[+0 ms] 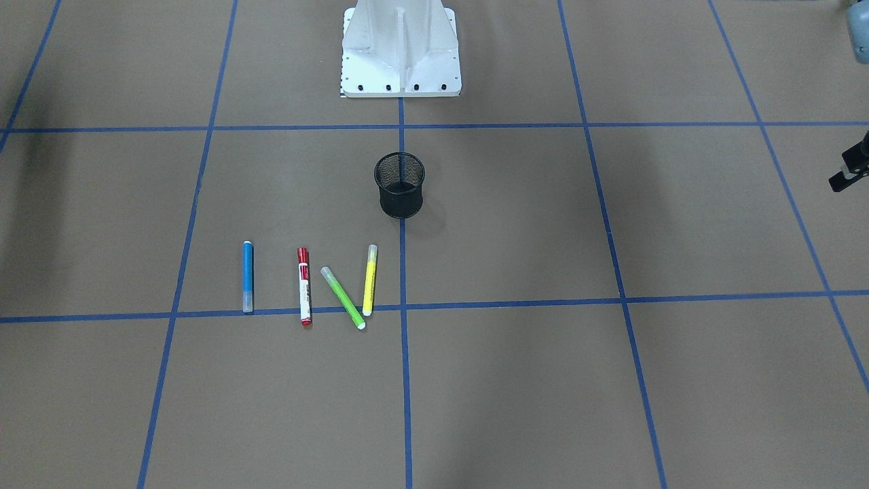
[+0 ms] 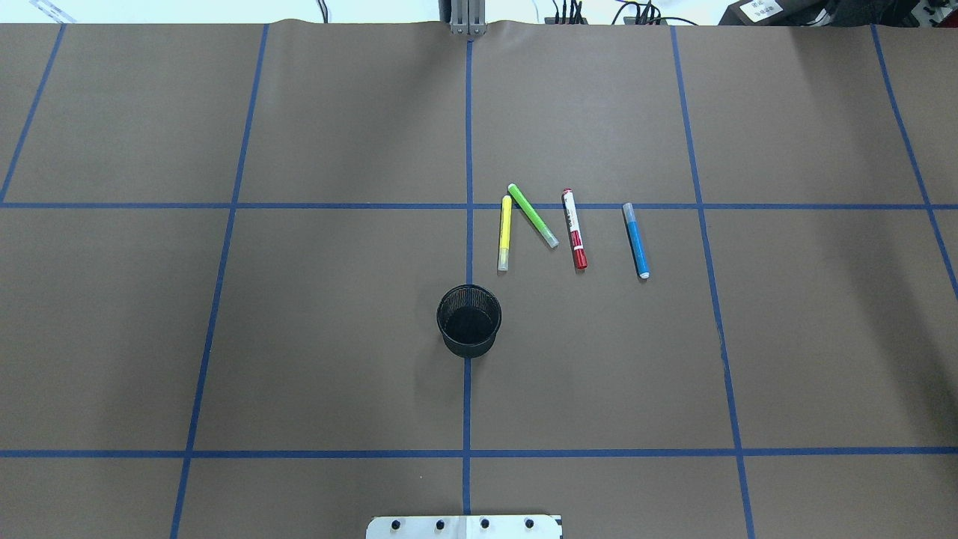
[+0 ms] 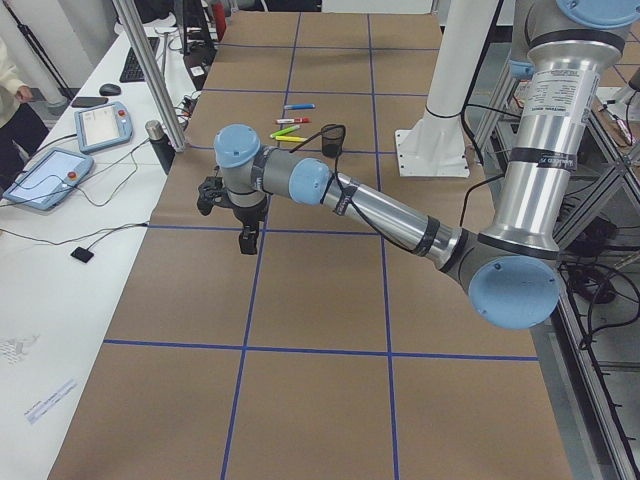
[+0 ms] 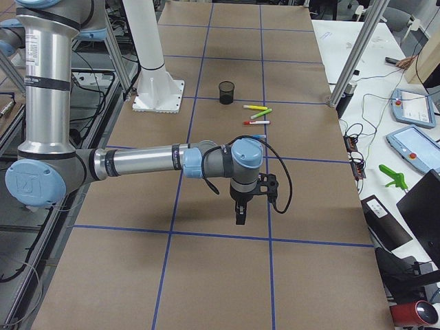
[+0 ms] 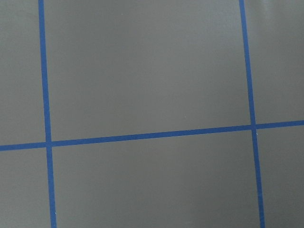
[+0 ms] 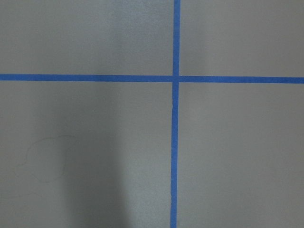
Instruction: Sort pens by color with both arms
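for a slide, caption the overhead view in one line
Yellow marker, lime green marker, red-capped white marker and blue marker lie beyond an upright black mesh cup on the blue-gridded brown table.

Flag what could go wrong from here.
Green pen and yellow pen lie with their far ends close together; a grasp on one could shove the other.
All pens lie on the robot's right half, so the left arm must cross toward the right arm: possible clash.
Mesh cup stands near the yellow pen; a sweep could tip it.
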